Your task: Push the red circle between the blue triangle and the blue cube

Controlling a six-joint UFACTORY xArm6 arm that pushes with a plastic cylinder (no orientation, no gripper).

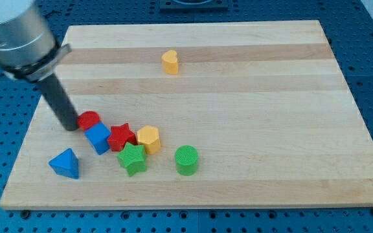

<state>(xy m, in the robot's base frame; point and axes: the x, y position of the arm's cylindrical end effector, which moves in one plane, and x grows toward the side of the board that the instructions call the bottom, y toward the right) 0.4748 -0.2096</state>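
Observation:
The red circle (89, 119) lies left of the board's middle, touching the upper left of the blue cube (98, 138). The blue triangle (65, 162) sits apart, lower left of the cube, near the board's bottom left. My tip (71, 127) rests on the board right against the red circle's left side, above the blue triangle.
A red star (122, 136), a yellow hexagon (148, 138) and a green star (133, 158) cluster right of the blue cube. A green cylinder (186, 160) stands further right. A yellow heart block (169, 61) sits near the view's top. The wooden board (251, 103) lies on a blue perforated table.

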